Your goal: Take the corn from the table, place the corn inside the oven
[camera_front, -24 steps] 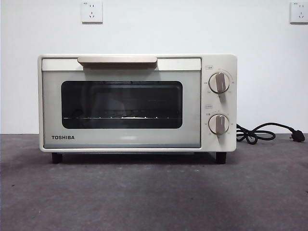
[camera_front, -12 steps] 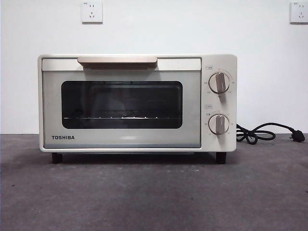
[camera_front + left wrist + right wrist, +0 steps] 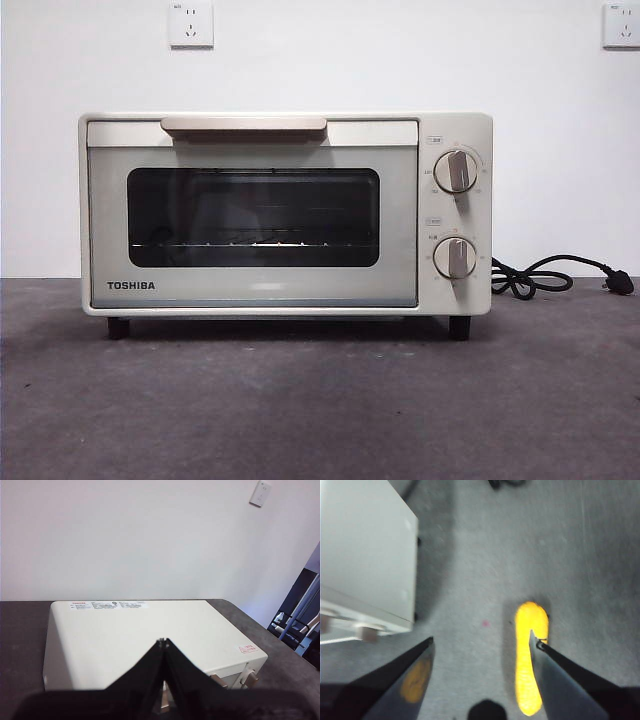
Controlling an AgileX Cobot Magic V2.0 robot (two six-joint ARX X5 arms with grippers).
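While hanging above the table (image 3: 485, 570) beside the oven (image 3: 365, 550), spreads wide — right gripper (image 3: 482, 647), jaws far apart, gripping nothing. Lies flat on the grey surface off the oven's knob side, clear of its wall — the corn (image 3: 529, 655), one jaw tip overlapping its edge in the right wrist view; whether touching, cannot tell. Hovers over the oven's cream top with jaws pressed together and empty, left gripper (image 3: 162, 642). Stands with door closed, out of both grippers' grasp.
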